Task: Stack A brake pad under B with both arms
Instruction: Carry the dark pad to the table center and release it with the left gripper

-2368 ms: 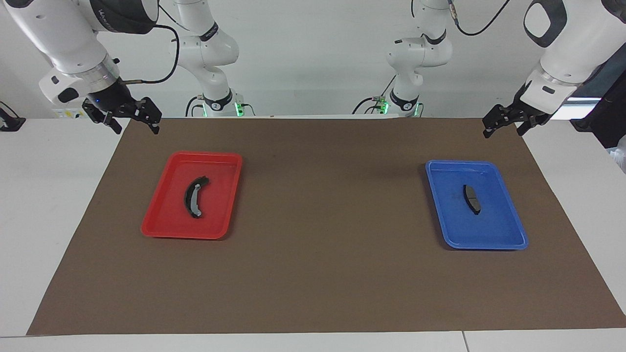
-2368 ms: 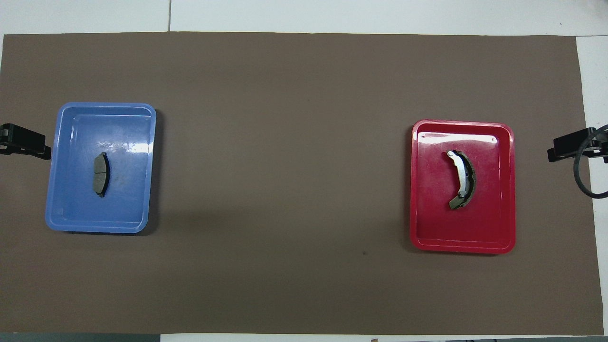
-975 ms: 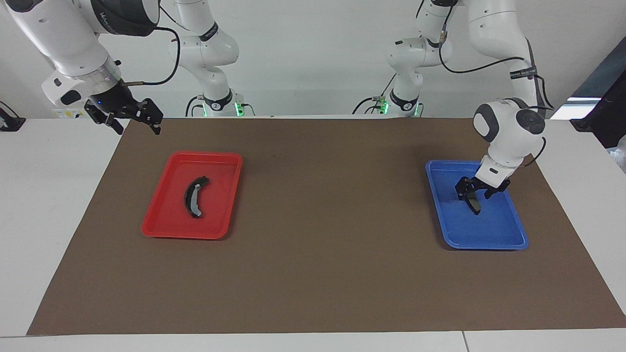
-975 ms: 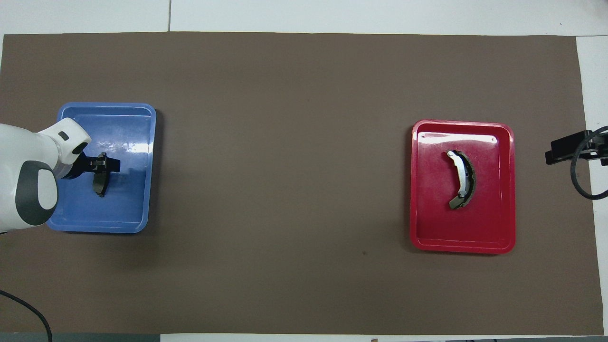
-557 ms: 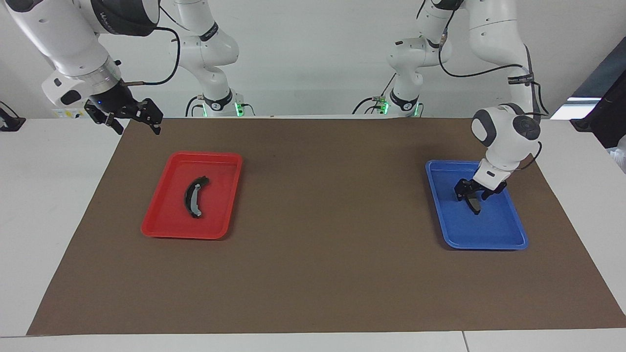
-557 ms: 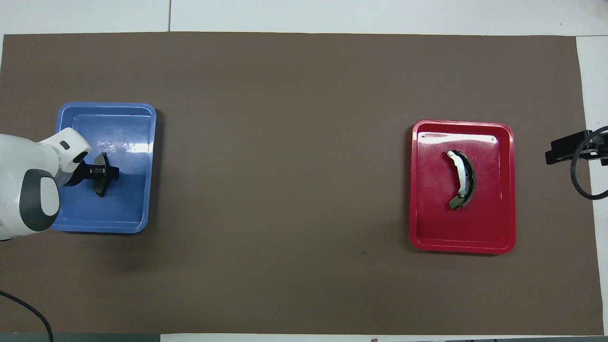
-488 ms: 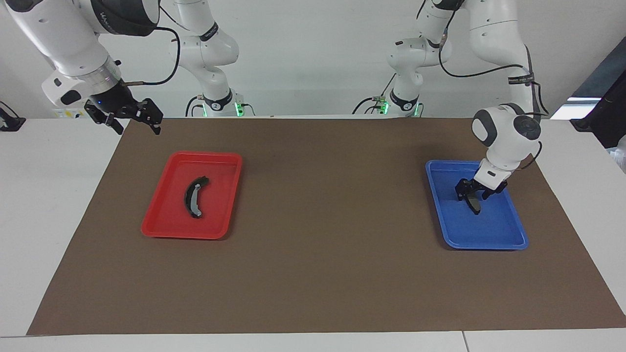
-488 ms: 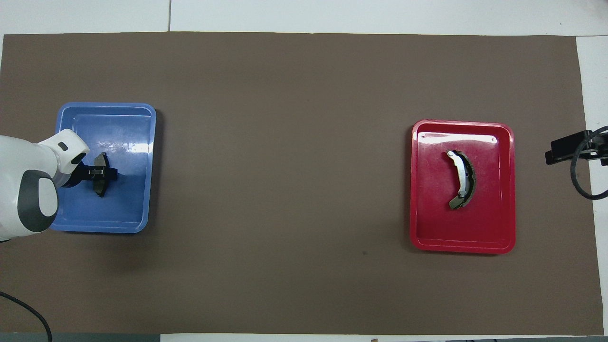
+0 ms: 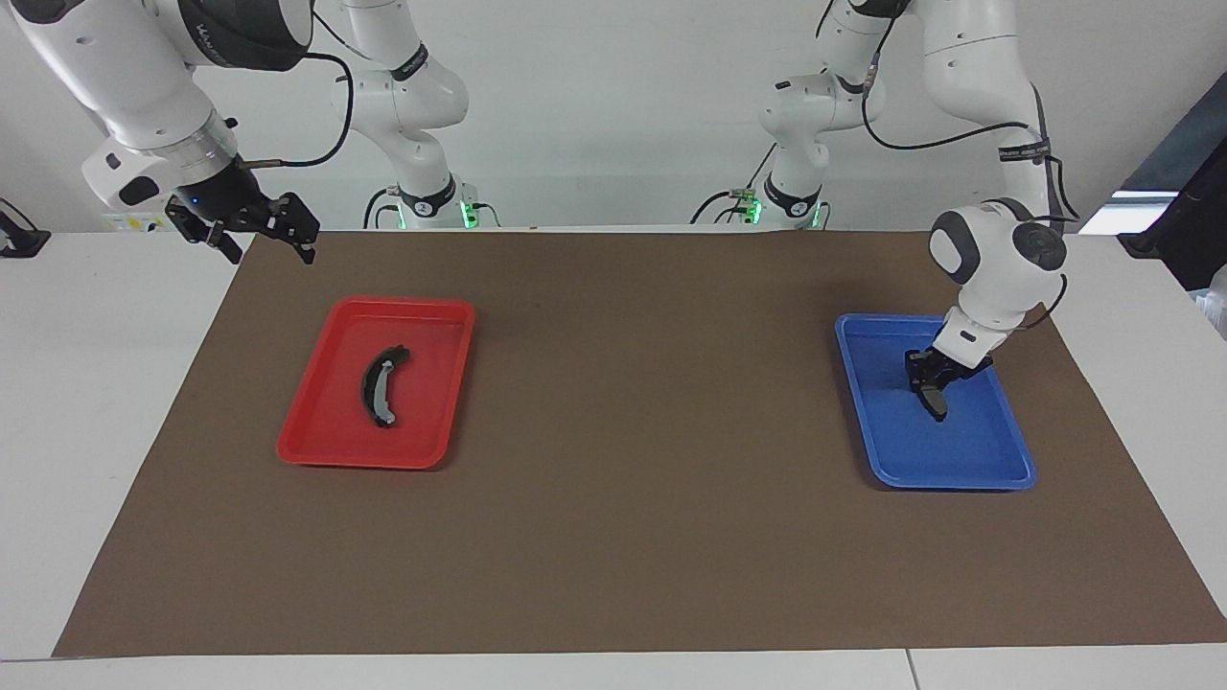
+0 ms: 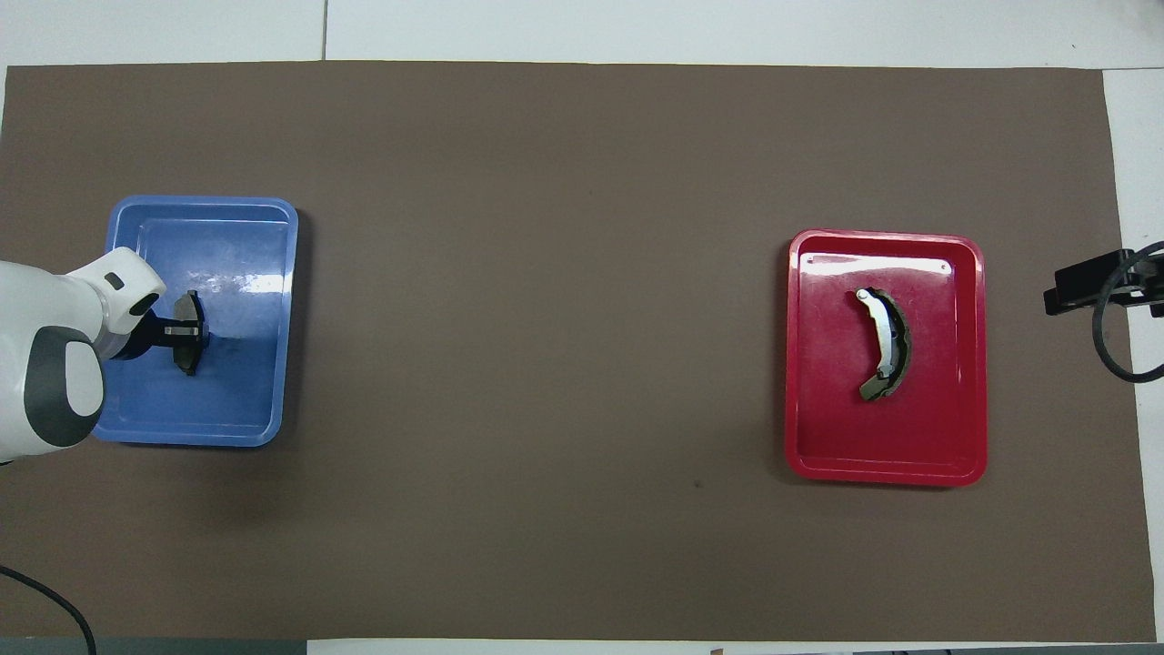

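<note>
Pickup is in hand: left gripper is clamped on the A brake pad in the blue tray; next comes lifting it. Right gripper waits wide open beside the red tray holding B.

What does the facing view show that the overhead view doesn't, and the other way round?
Only the facing view shows both arms' bases and the whole open right hand, waiting over the table's edge.
Both views show the grey face of B lying along its curve.
Both show the left hand shut on the A brake pad in the blue tray, and B in the red tray.
</note>
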